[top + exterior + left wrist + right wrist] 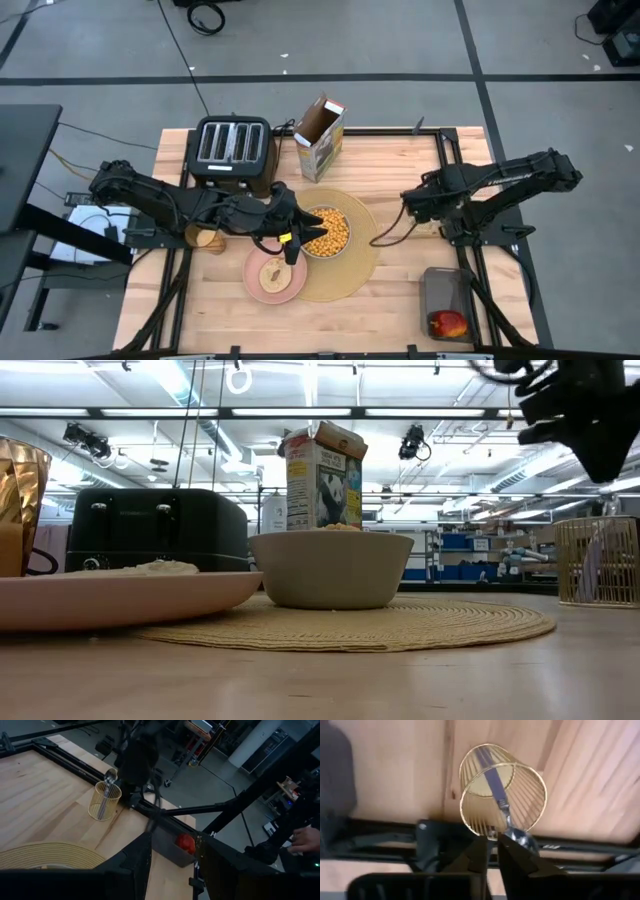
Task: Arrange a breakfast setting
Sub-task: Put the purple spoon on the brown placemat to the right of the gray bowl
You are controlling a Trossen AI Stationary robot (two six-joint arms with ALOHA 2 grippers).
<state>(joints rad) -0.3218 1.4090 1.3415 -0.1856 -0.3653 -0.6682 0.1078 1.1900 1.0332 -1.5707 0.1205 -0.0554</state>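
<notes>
The tan placemat (352, 268) carries the pale grey bowl (330, 232), which is full of cereal. Beside it the pink plate (262, 288) bears the round bread piece (273, 272). The amber cup (205, 238) stands left of the plate. The metal spoon (496, 790) stands handle-down in a gold wire holder (502, 795) at the right. My right gripper (494, 849) hangs just above the holder, pointing down, shut, with the spoon's bowl (521, 838) beside one finger. My left gripper (292, 250) hovers open over the plate and bowl. The red apple (448, 323) lies in a dark bin. My right gripper is just over the spoon's bowl end (521, 838), coming from above. The bowl shows beside one finger (512, 854), not in the narrow gap between the two. Whether the finger touches it, I cannot tell. The spoon still leans inside the wire holder.
A black toaster (232, 148) and an open cereal carton (320, 135) stand at the table's far side. The dark bin (445, 295) sits at the near right corner. Black frame rails (450, 160) run along the table's right side. A person's hand (305, 840) shows beyond the table.
</notes>
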